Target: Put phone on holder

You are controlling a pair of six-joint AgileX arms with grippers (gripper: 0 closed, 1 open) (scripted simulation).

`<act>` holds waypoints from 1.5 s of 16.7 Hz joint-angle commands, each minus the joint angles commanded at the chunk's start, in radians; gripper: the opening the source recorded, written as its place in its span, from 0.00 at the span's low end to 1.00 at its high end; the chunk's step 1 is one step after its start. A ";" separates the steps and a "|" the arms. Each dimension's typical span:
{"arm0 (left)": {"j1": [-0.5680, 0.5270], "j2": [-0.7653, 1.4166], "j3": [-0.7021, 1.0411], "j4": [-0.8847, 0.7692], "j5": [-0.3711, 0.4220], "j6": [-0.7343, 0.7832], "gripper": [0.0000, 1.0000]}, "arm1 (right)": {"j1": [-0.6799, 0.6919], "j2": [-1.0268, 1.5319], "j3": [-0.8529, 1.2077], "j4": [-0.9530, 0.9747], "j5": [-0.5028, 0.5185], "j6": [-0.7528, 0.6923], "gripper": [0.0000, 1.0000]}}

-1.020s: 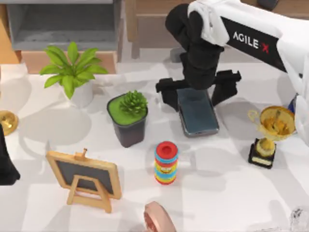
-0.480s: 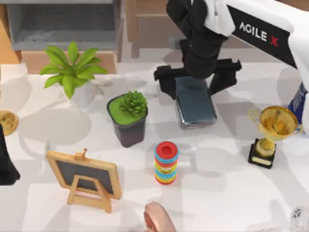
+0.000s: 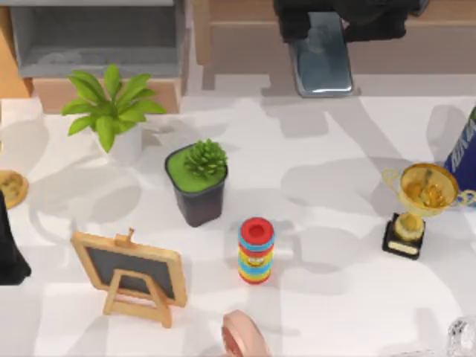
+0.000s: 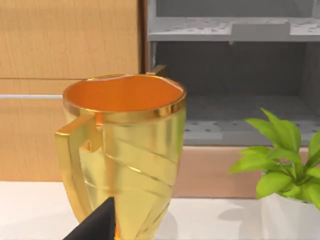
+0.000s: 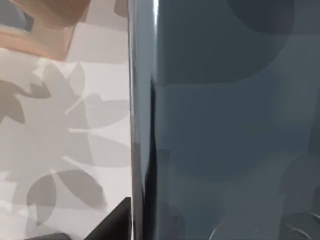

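The phone [image 3: 322, 63], a dark grey glossy slab, hangs high above the back of the table near the top view's upper edge. My right gripper [image 3: 336, 22] is shut on it, with black fingers [image 3: 294, 27] on both long sides. The right wrist view has the phone's screen [image 5: 225, 125] very close, with a black finger [image 5: 114, 221] at its edge. A pink rounded piece [image 3: 244, 338], which I take for the holder, sits at the table's front edge, partly cut off. My left arm [image 3: 7, 253] is parked at the left edge; one dark fingertip [image 4: 95, 225] shows beside a gold cup [image 4: 122, 150].
A black pot with a succulent [image 3: 198, 182] and a striped ring stack [image 3: 256, 251] stand mid-table. The wooden-framed chalkboard [image 3: 132, 274] is front left and a white-potted plant [image 3: 113, 111] back left. A gold trophy [image 3: 415, 204] stands at the right.
My right gripper has risen from the table with the phone in it; both now sit far higher and nearer the top view's upper edge. The left arm has not moved.
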 joint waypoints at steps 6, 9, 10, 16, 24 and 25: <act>0.000 0.000 0.000 0.000 0.000 0.000 1.00 | -0.269 -0.227 -0.220 0.270 -0.090 -0.140 0.00; 0.000 0.000 0.000 0.000 0.000 0.000 1.00 | -0.439 -0.321 -0.367 0.416 -0.139 -0.215 0.00; 0.000 0.000 0.000 0.000 0.000 0.000 1.00 | -0.497 -0.350 -0.420 0.464 -0.156 -0.240 0.00; 0.000 0.000 0.000 0.000 0.000 0.000 1.00 | -0.824 -0.499 -0.758 0.728 -0.268 -0.381 0.00; 0.000 0.000 0.000 0.000 0.000 0.000 1.00 | -1.119 -0.630 -1.132 0.989 -0.420 -0.512 0.00; 0.000 0.000 0.000 0.000 0.000 0.000 1.00 | -1.141 -0.639 -1.163 1.011 -0.434 -0.522 0.00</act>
